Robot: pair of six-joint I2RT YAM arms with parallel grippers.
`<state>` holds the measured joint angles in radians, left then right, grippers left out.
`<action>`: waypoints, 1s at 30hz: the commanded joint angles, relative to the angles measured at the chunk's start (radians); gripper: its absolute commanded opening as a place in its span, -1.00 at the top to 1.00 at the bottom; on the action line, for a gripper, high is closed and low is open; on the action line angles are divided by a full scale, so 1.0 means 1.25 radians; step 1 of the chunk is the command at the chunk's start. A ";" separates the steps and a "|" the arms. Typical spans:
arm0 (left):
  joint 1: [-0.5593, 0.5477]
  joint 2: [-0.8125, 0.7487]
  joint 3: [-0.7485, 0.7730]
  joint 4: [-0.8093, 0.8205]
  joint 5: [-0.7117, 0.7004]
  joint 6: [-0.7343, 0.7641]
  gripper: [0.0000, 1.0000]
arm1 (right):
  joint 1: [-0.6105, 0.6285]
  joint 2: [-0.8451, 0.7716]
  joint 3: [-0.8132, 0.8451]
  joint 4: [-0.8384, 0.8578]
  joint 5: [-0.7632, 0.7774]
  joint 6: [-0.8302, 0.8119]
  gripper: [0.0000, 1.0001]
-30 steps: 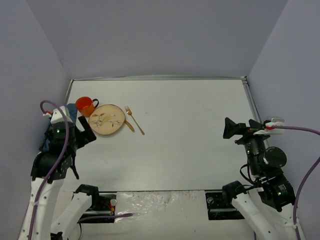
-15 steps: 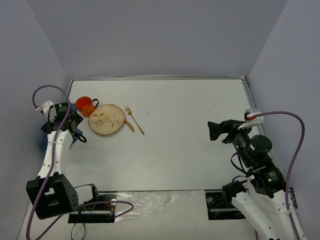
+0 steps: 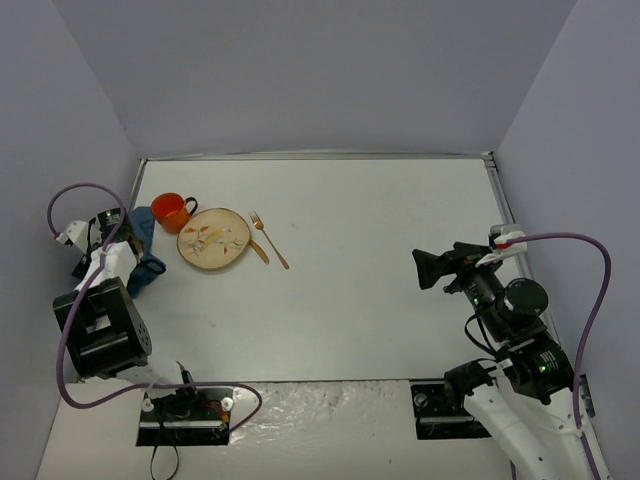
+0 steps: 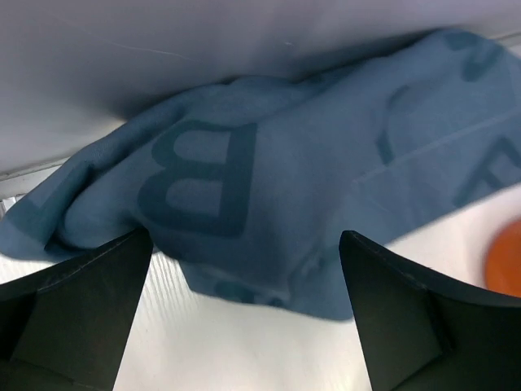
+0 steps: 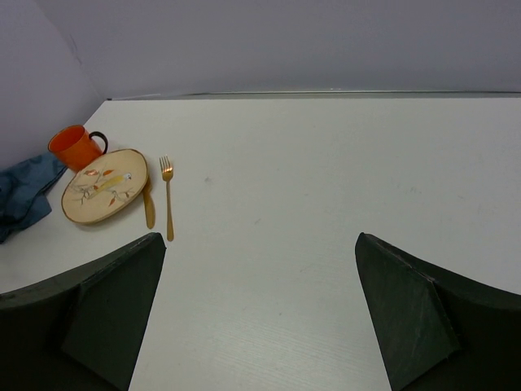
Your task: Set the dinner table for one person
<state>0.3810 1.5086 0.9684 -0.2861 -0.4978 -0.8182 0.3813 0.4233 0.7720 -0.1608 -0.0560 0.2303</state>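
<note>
A white counter (image 3: 380, 290) with thin metal edging fills the floor of a grey-walled enclosure. One place setting is gathered in its far left corner.

Two robot arms are mounted at the near edge. The left arm (image 3: 98, 330) is folded back against the left wall. Its end effector (image 4: 244, 238) is released, with the jaws spread wide and low over the counter and nothing between them but the surface. The fingertips point at a crumpled blue cloth (image 4: 244, 163) printed with darker letters, a large "B" facing the wrist camera. The cloth is bunched against the left wall, its near edge just ahead of the fingertips. Whether the left finger touches the cloth cannot be told.

The right arm (image 3: 515, 325) is raised over the right side of the counter. Its end effector (image 3: 425, 270) is also released and grasps nothing. It points left across the bare surface, well apart from the setting.

Just right of the cloth lies a round tan plate (image 3: 214, 240) with a painted pattern too small to make out from above. An orange mug (image 3: 170, 211) stands upright near the plate's far left rim, between cloth and plate, its dark handle turned toward the right.

A gold fork (image 3: 270, 240) lies to the right of the plate, tines toward the far wall. A shorter gold knife (image 3: 259, 250) lies between fork and plate, close against the plate's right rim.
</note>
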 commanded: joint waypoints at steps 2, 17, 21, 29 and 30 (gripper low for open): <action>0.031 0.057 0.017 0.094 -0.005 -0.028 -0.94 | 0.005 0.008 0.008 0.065 -0.025 -0.016 -1.00; 0.033 0.062 0.076 0.044 0.039 0.037 1.00 | 0.005 0.015 0.014 0.064 -0.064 -0.032 -1.00; 0.032 -0.057 0.118 -0.039 0.098 0.071 1.00 | 0.005 0.026 0.026 0.063 -0.065 -0.032 -1.00; -0.059 -0.331 0.292 -0.261 0.347 0.207 1.00 | 0.005 0.054 0.070 0.065 -0.062 -0.023 -1.00; -0.112 -0.355 0.313 -0.290 0.350 0.222 1.00 | 0.005 0.058 0.077 0.064 -0.059 -0.021 -1.00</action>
<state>0.3735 1.2417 1.2204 -0.5007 -0.1864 -0.6685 0.3813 0.4617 0.7922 -0.1612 -0.1215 0.2052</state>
